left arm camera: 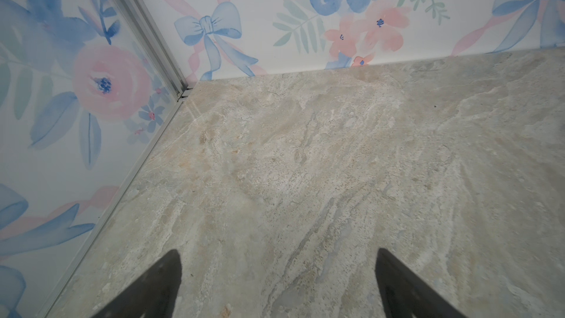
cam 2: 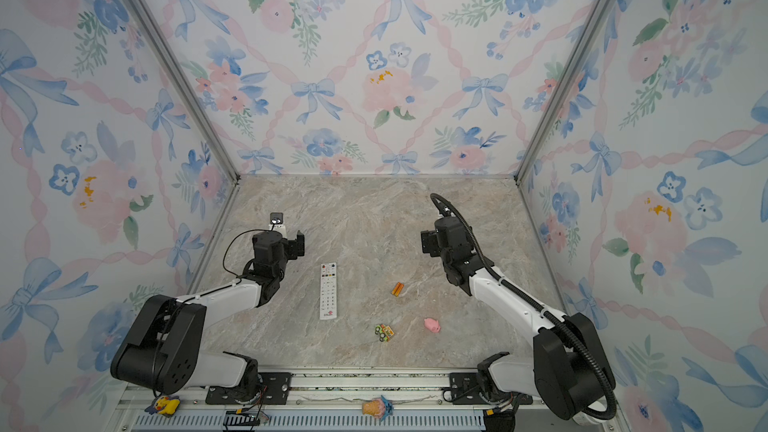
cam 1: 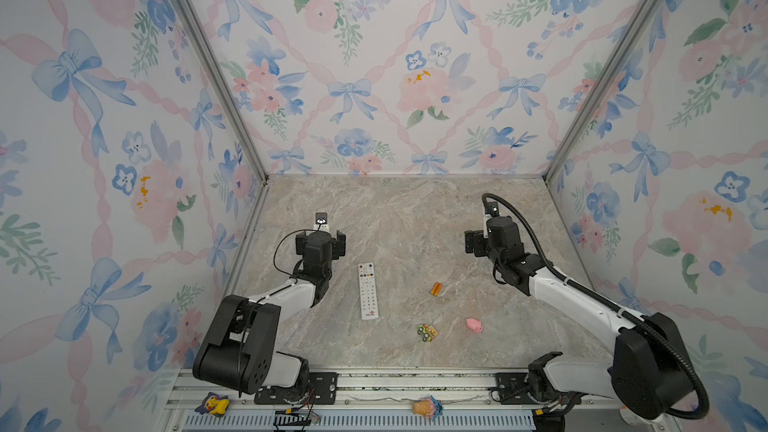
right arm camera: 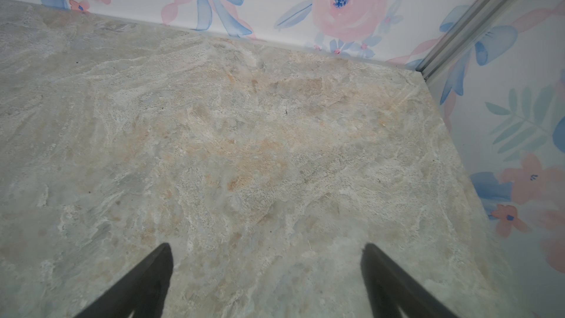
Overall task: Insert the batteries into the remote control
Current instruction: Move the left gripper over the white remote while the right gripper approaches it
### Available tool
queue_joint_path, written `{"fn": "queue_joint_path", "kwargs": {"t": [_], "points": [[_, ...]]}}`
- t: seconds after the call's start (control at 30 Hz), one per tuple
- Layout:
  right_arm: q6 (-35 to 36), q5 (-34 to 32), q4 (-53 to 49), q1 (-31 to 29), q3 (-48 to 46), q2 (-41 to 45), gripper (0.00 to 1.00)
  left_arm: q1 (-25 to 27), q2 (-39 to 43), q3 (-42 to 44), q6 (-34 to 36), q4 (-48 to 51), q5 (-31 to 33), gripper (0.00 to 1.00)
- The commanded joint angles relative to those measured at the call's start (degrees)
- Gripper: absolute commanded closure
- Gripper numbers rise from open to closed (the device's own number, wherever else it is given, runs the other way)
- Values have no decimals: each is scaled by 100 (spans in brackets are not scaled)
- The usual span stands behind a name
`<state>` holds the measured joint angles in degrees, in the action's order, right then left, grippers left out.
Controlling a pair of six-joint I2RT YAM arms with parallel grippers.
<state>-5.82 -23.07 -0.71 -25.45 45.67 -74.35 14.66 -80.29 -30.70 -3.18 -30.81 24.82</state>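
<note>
Counter [cam 1: 415, 218] is stone-patterned. Above it the left hand [left arm camera: 278, 250] and right hand [right arm camera: 267, 244] hover, jaws wide and empty. The white remote control [cam 1: 368, 290] lies buttons up with its logo end at six o'clock. It is likely light, stiff and slick, so grip across its long edges. At its three o'clock lie the batteries [cam 1: 435, 289], two orange-yellow cylinders side by side. They probably roll; pinch one across the barrel.
</note>
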Motion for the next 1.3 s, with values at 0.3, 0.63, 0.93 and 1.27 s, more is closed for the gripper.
{"fn": "queue_joint_path", "kwargs": {"t": [0.3, 0.63, 0.93, 1.27], "points": [[-323, -145, -505, -494, 395, -122, 3, 329, -4, -1105, -1239, 2203, -969, 2], [-522, -240, -872, -978, 519, -102, 3, 740, 53, -1507, -1956, 2720, -1947, 2], [-59, 79, -582, -1702, 97, 205, 3, 920, 62, -1488, -2200, 2980, -1992, 2], [650, 1239, -35, -2033, -266, 347, 3, 1019, 110, -1364, -2433, 3036, -2139, 2]]}}
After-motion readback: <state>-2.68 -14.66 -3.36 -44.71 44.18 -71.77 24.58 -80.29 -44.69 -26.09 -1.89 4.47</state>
